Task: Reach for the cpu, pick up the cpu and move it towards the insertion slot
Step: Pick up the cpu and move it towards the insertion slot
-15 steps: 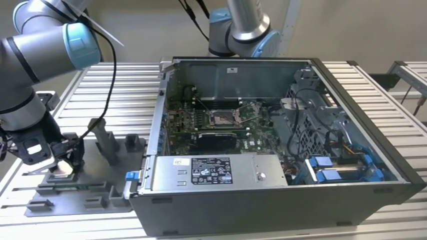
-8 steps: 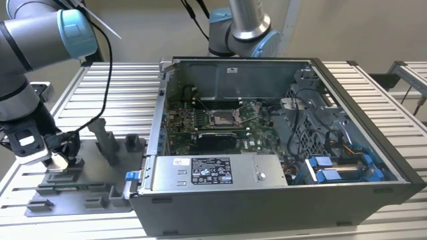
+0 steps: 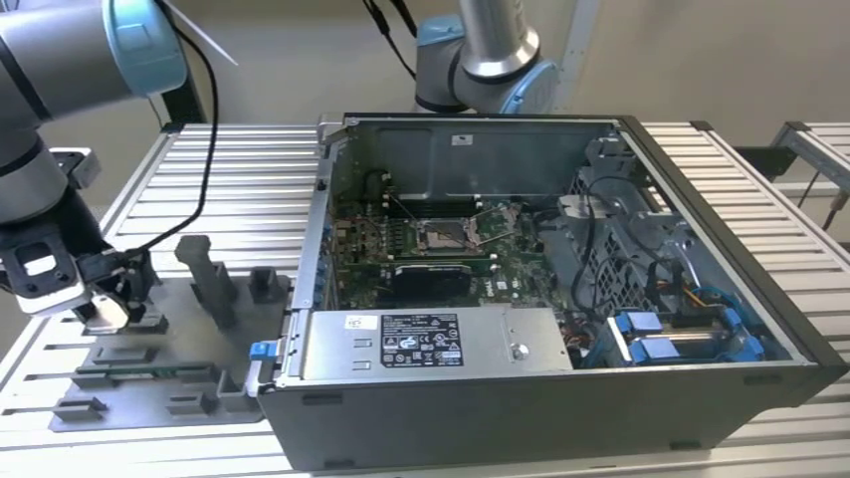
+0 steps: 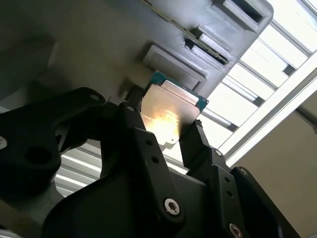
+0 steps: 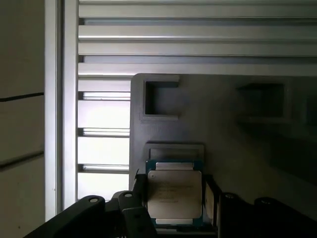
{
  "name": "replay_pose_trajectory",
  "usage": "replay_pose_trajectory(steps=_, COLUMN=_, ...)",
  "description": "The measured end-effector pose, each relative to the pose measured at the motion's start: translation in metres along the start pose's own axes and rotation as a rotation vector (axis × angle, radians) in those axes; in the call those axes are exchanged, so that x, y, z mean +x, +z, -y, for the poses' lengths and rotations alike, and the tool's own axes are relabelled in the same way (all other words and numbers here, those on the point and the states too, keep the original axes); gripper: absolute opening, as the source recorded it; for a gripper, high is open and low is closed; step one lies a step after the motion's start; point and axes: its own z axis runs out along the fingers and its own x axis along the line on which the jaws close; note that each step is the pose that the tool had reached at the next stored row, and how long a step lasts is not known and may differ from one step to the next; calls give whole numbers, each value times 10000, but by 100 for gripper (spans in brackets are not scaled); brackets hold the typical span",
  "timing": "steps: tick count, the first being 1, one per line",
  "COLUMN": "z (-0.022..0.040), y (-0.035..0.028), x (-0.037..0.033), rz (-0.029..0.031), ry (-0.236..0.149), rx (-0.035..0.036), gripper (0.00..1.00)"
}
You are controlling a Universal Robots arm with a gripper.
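Note:
The cpu (image 5: 174, 196) is a small square chip with a silvery top and a green rim. In both wrist views it sits between my gripper's two dark fingers (image 4: 198, 141). My gripper (image 4: 166, 121) is shut on it, just above the grey tray (image 5: 223, 114). The chip's pale face (image 4: 168, 111) catches a bright glare. In the exterior view my gripper (image 3: 106, 309) hangs over the tray's corner (image 3: 159, 383) at the exterior view's left. The insertion slot (image 3: 445, 236), a metal-framed socket on green board, lies inside the open computer case (image 3: 718, 289), well to the exterior view's right of the gripper.
Grey posts and blocks (image 3: 213, 279) stand on the tray beside my gripper. The case's near wall (image 3: 531, 418) and its power supply (image 3: 425, 344) rise between tray and socket. A second arm's base (image 3: 485, 60) stands behind the case. Ribbed aluminium tabletop (image 3: 226, 179) surrounds everything.

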Motion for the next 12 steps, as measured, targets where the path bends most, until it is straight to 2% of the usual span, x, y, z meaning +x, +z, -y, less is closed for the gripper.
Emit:
replay_pose_trajectory(steps=2, z=-2, y=-37, x=1, rz=2, ry=1, rx=0, gripper=0)
replay_pose_trajectory(steps=3, z=-3, y=-75, x=1, rz=-2, ry=1, rx=1, gripper=0)
replay_pose_trajectory(steps=10, z=-16, y=-389, x=7, rz=-23, ry=3, rx=0, gripper=0)
replay_pose_trajectory(steps=12, z=-17, y=-425, x=7, rz=-26, ry=3, rx=-1, gripper=0)
